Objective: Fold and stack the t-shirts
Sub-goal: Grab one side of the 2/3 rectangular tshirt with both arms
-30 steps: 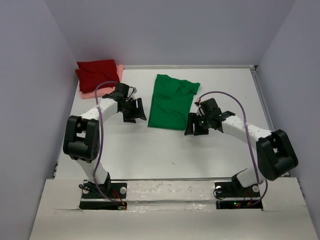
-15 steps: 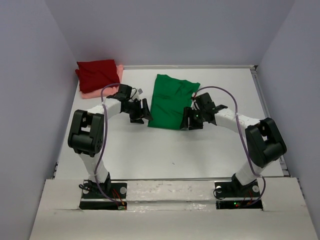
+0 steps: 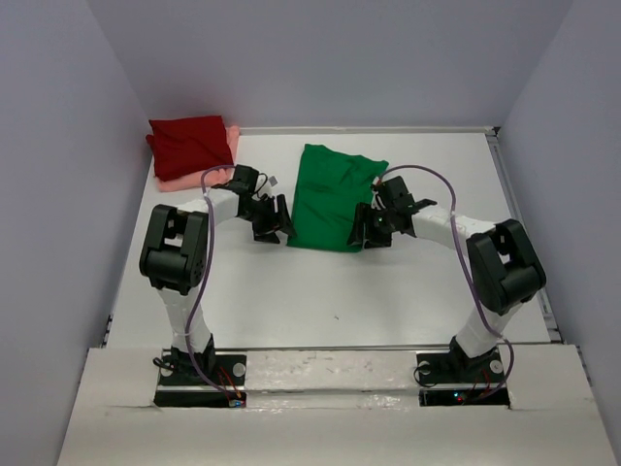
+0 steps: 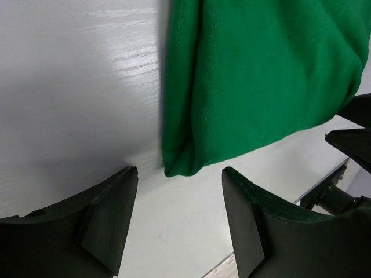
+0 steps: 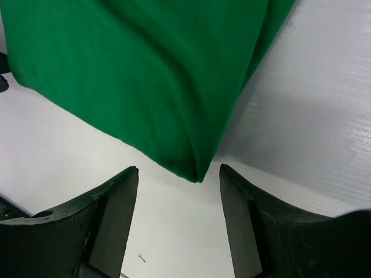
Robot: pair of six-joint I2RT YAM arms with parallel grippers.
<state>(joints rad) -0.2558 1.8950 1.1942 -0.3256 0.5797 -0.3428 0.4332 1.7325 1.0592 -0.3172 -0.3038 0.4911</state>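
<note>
While left fingers point(image 4: 110, 220) and right fingers point(image 5: 110, 220) gape at near corners of green t-shirt point(image 3: 335, 194), far middle of bench point(image 3: 320, 291), I fear pinching top layer only: fold would spill open.

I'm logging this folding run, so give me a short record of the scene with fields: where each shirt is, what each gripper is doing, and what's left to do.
green t-shirt: folded, lying alone in the middle of the table
dark red t-shirt: folded, on top of the pink one, far left corner
salmon pink t-shirt: bottom of that stack, only its edges showing
left gripper: open, at the green shirt's near left corner, not gripping
right gripper: open, at its near right corner, not gripping
left to do: green shirt not yet on the stack
</note>
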